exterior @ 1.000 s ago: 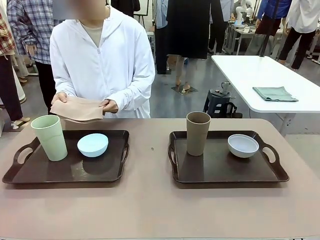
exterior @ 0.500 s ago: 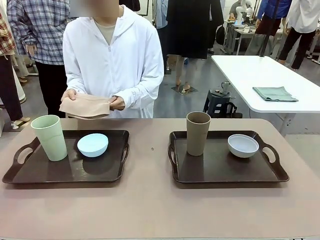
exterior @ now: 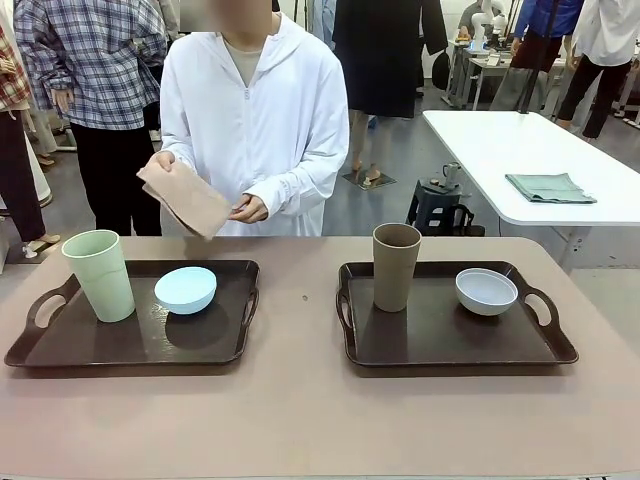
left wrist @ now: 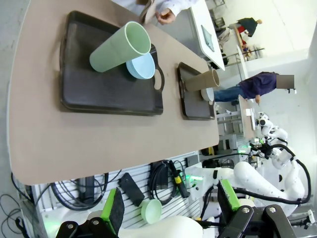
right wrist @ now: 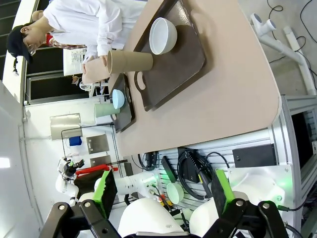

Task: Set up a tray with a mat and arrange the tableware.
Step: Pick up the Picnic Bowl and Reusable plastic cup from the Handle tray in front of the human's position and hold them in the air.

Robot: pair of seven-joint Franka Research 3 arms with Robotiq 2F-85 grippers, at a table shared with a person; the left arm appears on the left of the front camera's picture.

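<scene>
Two dark brown trays lie on the table. The left tray (exterior: 60, 345) carries a pale green cup (exterior: 99, 275) and a light blue bowl (exterior: 185, 289). The right tray (exterior: 440, 340) carries a tan-brown cup (exterior: 395, 266) and a white bowl (exterior: 486, 291). Behind the table a person in a white hoodie holds a folded beige mat (exterior: 185, 196) in both hands, tilted, above the far edge. My left gripper (left wrist: 168, 210) is open, high above the table's near side. My right gripper (right wrist: 161, 191) is open too, well off the table. Both trays, cups and bowls show in the wrist views (left wrist: 109, 89) (right wrist: 173, 59).
A bare strip of tan table (exterior: 300, 420) runs between the trays and along the near edge. A white table (exterior: 520, 150) with a folded green cloth (exterior: 549, 187) stands behind at the right. Other people stand farther back.
The person has stepped to the right along the far edge and tipped the mat from flat to slanted. The grippers stayed open.
</scene>
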